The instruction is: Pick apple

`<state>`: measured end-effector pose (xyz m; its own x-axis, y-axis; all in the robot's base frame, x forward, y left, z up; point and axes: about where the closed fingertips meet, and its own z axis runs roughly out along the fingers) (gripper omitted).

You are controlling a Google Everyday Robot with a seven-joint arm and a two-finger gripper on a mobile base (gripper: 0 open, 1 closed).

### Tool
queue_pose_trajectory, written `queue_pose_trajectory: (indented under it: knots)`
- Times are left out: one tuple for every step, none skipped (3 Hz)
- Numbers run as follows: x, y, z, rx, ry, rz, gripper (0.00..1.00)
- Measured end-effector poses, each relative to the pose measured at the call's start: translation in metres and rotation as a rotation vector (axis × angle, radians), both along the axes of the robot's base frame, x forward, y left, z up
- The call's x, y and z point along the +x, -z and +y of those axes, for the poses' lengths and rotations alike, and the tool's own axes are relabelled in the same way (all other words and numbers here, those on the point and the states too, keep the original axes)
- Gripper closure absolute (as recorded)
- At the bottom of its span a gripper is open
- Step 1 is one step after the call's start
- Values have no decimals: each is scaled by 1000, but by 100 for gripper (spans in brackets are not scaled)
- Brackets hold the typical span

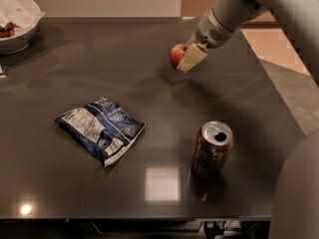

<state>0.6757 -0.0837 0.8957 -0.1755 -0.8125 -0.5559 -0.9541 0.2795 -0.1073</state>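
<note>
The apple (176,55) is small, round and red. It sits between the cream fingers (192,59) of my gripper (183,58), above the dark table (99,49) at the back right. Its shadow lies on the table below it, so it is off the surface. My gripper is shut on the apple. The white arm (249,4) reaches in from the upper right.
A gold drink can (212,150) stands at the front right. A blue and white snack bag (101,128) lies at the middle left. A white bowl (17,21) with small dark red berries is at the back left corner. The table's right edge borders a lighter floor.
</note>
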Motion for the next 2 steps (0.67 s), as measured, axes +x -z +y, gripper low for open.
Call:
queue_pose_trajectory:
  knots:
    - [-14, -31, 5, -1, -63, -24, 100]
    - [-22, -56, 8, -3, -102, -51, 100]
